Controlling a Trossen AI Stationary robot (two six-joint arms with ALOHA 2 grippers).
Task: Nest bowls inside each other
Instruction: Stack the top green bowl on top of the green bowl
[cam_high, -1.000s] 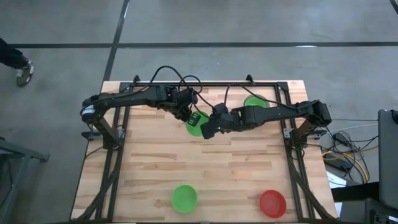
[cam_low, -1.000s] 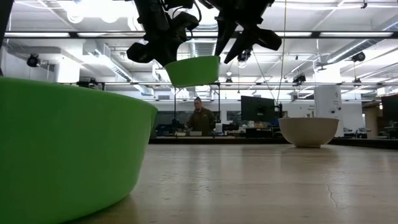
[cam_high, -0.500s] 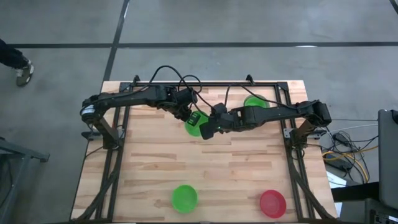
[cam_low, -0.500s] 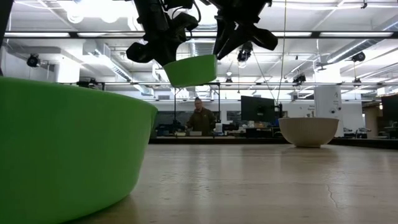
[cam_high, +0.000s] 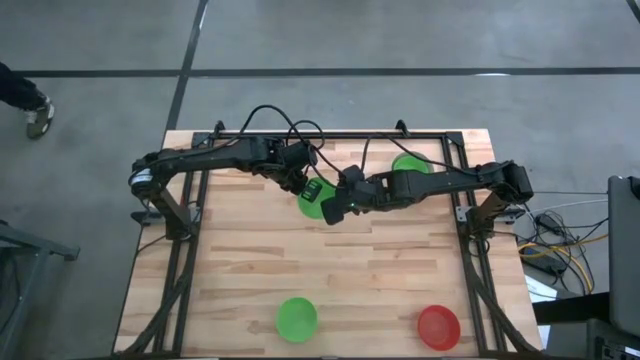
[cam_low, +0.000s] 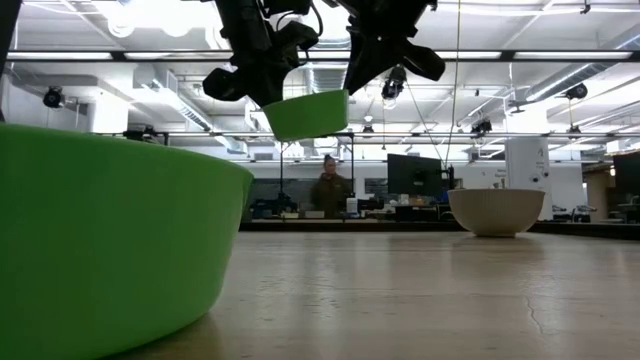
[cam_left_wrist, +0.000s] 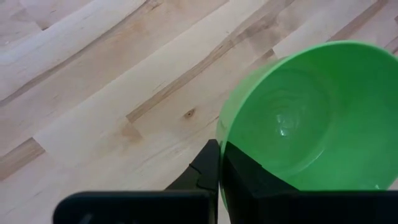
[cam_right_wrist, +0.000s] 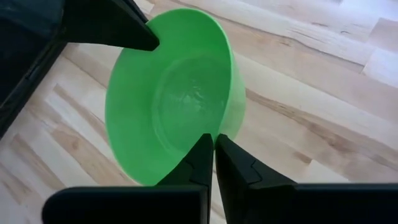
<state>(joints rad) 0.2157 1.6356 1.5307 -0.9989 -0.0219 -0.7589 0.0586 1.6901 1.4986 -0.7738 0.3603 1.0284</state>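
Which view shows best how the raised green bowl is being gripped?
The right wrist view: the right gripper pinches the raised green bowl on its rim, the left gripper's finger on the opposite rim. The left wrist view shows the left gripper shut on its rim. The low view shows it lifted; the high view mostly hides it.

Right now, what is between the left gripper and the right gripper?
One green bowl, lifted off the table: the left gripper and right gripper pinch its opposite rims. The high and low views show it.
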